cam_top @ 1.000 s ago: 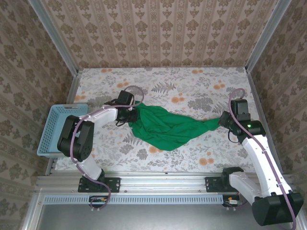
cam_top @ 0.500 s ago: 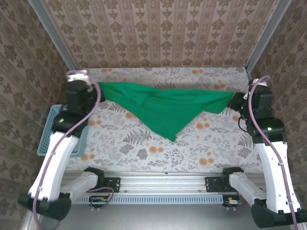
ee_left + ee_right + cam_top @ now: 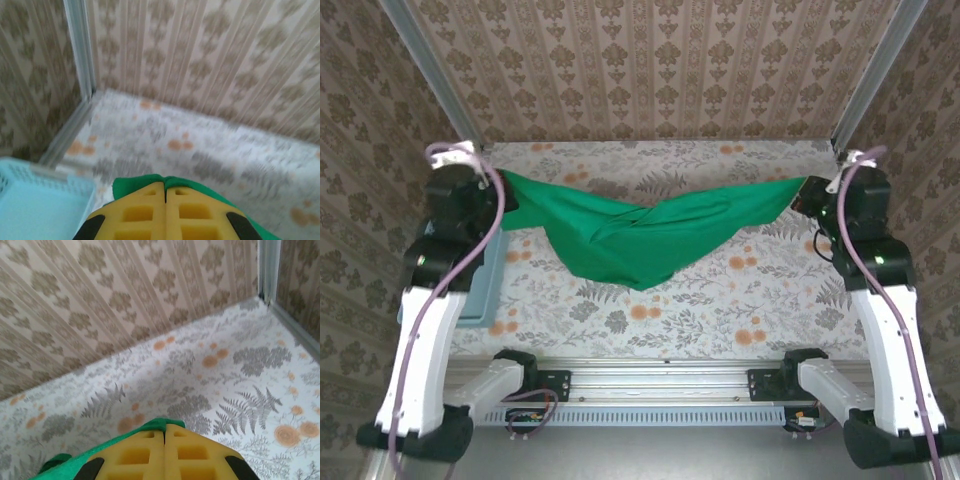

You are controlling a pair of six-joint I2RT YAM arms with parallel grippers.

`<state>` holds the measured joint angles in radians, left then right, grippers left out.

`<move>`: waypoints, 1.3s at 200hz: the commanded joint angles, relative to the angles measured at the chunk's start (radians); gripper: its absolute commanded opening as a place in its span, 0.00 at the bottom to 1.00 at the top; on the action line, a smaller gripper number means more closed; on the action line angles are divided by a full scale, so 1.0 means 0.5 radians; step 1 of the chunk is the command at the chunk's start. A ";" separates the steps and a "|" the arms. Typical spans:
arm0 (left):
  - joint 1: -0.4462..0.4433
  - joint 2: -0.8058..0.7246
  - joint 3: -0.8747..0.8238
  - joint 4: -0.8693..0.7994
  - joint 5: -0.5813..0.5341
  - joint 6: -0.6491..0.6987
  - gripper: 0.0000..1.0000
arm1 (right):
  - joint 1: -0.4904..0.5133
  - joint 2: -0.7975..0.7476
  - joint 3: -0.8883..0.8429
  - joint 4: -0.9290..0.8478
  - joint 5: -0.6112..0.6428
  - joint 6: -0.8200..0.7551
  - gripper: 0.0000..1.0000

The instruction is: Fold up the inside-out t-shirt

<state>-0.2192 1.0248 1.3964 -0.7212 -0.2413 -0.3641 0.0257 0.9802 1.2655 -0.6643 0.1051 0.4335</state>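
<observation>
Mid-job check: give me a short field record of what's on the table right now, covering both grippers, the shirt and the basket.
left gripper: shut on one end of the t-shirt, raised at the far left
right gripper: shut on the other end, raised at the far right
t-shirt: green, strung between the two grippers, middle sagging and twisted, not yet folded
lowest point of t-shirt: cannot tell whether it touches the table
basket: light blue, at the table's left edge beside the left arm
</observation>
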 commanded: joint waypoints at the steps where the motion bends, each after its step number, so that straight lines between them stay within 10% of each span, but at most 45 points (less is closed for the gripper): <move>1: 0.210 0.183 0.036 -0.211 0.326 -0.133 0.00 | -0.012 0.203 -0.023 0.161 -0.108 0.054 0.00; 77: 0.303 0.540 1.222 -0.215 0.303 0.019 0.00 | 0.096 0.892 1.058 0.390 -0.401 0.064 0.00; 118: 0.144 0.098 0.721 0.151 0.410 0.118 0.00 | 0.215 1.254 1.101 0.652 -0.389 0.015 0.00; 177: -0.929 -0.271 -0.474 0.450 0.295 0.000 0.00 | 0.158 1.699 0.932 0.554 -0.249 0.006 0.00; 219: -1.610 0.225 -0.838 0.844 0.244 -0.197 0.00 | -0.003 1.591 0.634 0.548 -0.257 0.106 0.28; 260: -1.933 0.610 -0.913 1.035 0.303 -0.247 0.28 | -0.003 1.350 0.300 0.471 -0.222 0.106 0.57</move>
<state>-1.1259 1.3025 0.9417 -0.3042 -0.0887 -0.4591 0.0048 1.7618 1.4868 -0.4011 -0.0277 0.4759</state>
